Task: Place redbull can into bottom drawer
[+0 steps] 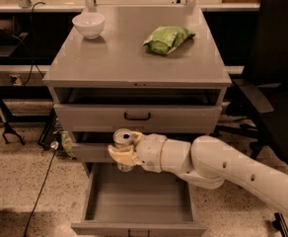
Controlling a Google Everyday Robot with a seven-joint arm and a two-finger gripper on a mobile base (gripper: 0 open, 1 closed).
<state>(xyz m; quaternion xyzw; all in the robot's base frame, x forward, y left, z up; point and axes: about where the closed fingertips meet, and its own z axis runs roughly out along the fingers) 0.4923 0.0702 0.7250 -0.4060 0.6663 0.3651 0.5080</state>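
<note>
Pincer point(125, 148) grips redbull can point(122, 138) over open bottom drawer point(139, 201), rear-left.

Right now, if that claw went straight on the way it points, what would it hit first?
The gripper, shut on the redbull can, points toward the picture's left above the bottom drawer; its way looks free, though depth is unclear.

Lit warm, fairly bright, from overhead. Showed soft sheen on cabinet top point(124, 58), glint on redbull can point(123, 138) lid. Went dark under desks point(35, 7) behind. Threw shade into bottom drawer point(139, 204) below gripper point(124, 150), clamped on can before middle drawer point(89, 152).
</note>
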